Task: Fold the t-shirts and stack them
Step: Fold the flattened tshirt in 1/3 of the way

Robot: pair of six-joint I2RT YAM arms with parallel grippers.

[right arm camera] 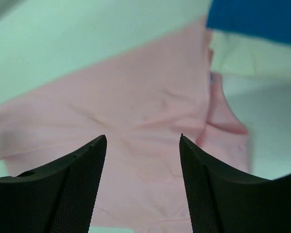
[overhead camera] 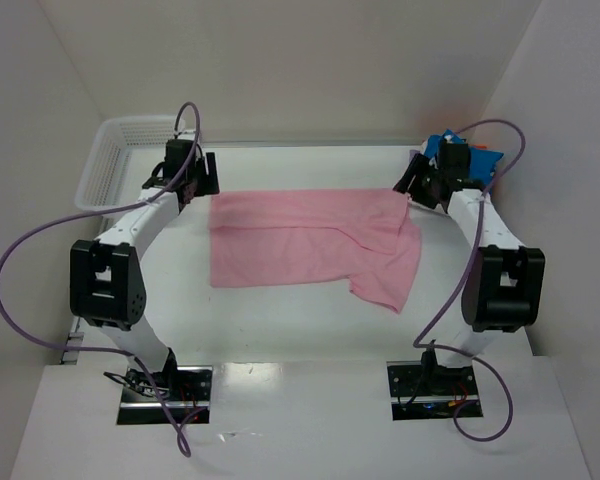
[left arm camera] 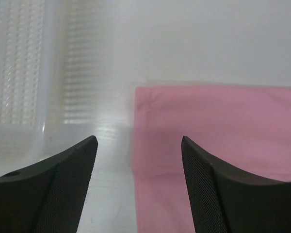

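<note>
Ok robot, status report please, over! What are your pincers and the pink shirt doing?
Left pincer open, right pincer open, both empty. Pink t-shirt flat, right end rumpled. Basket and blue t-shirt off at far corners.

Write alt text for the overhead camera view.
A light pink t-shirt lies spread across a white table, its right side rumpled. The left gripper and right gripper, both open, hover at its far corners; a white mesh basket sits far left, a blue shirt far right.

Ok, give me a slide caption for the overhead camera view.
Left gripper and right gripper, both open, at the far corners of the pink t-shirt.
</note>
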